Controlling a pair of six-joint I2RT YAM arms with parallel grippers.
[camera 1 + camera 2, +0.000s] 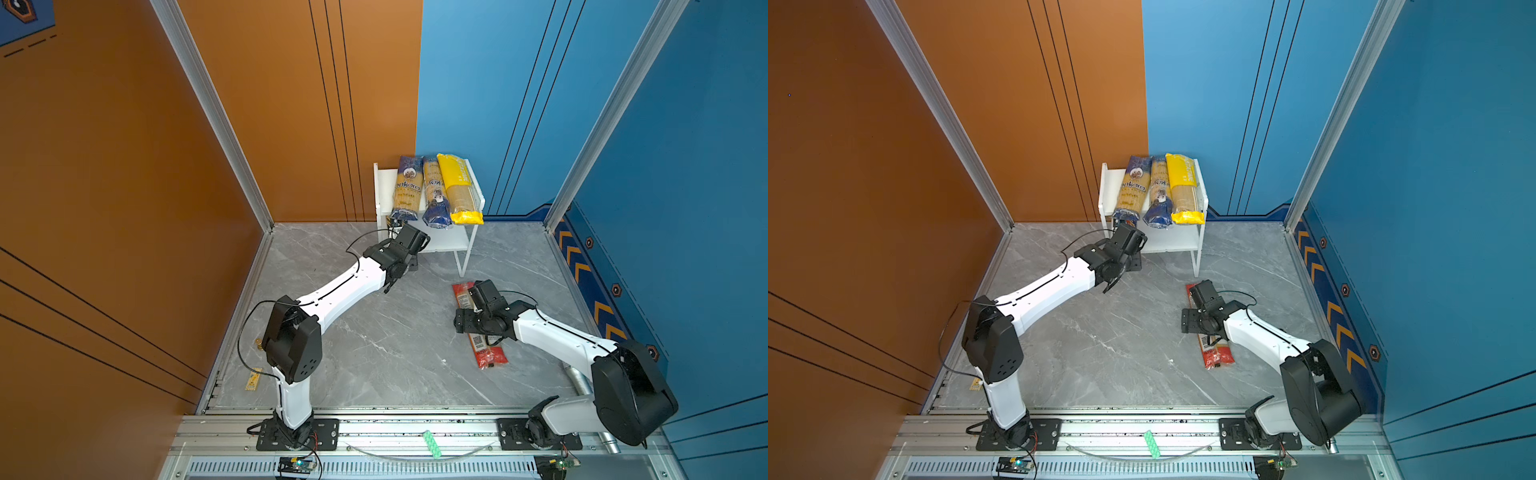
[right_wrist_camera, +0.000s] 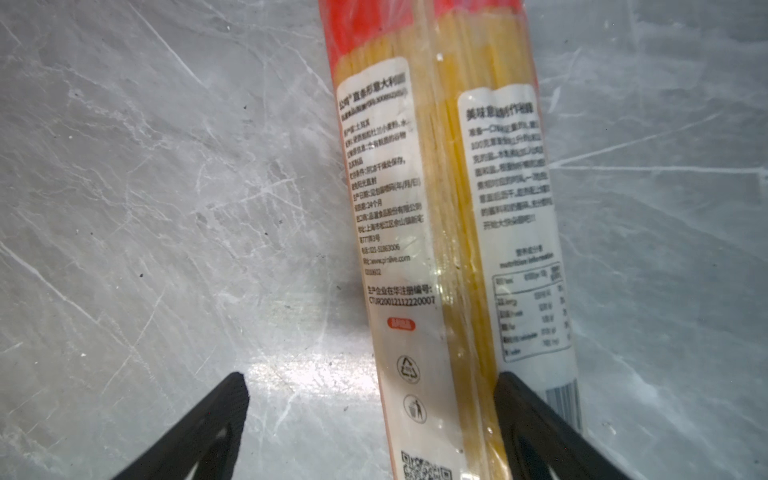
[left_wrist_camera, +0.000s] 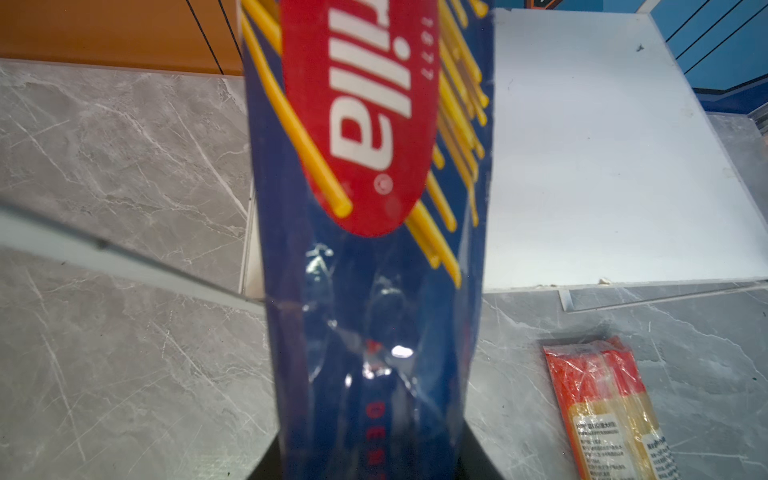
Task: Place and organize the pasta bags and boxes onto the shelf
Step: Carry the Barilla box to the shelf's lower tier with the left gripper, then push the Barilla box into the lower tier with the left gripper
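Observation:
The white shelf (image 1: 384, 185) (image 1: 1108, 187) stands against the back wall. Two navy-and-yellow ankara packs (image 1: 407, 189) (image 1: 434, 195) and a bright yellow pack (image 1: 459, 187) lie side by side on its top board. My left gripper (image 3: 374, 457) is shut on the dark blue Barilla pack (image 3: 374, 166), which points in at the left of the lower board (image 3: 602, 166); in both top views the top board hides most of that pack. The clear pack with red ends (image 1: 490, 355) (image 1: 1219, 357) (image 2: 449, 208) lies on the floor. My right gripper (image 2: 372, 382) (image 1: 467, 322) hangs open over it, one finger above the pack, the other above bare floor.
A thin white shelf leg (image 1: 461, 262) stands just behind the floor pack. Orange wall on the left and blue wall on the right, with aluminium posts, close in the grey marble floor (image 1: 374, 353). A green strip (image 1: 431, 444) lies on the front rail.

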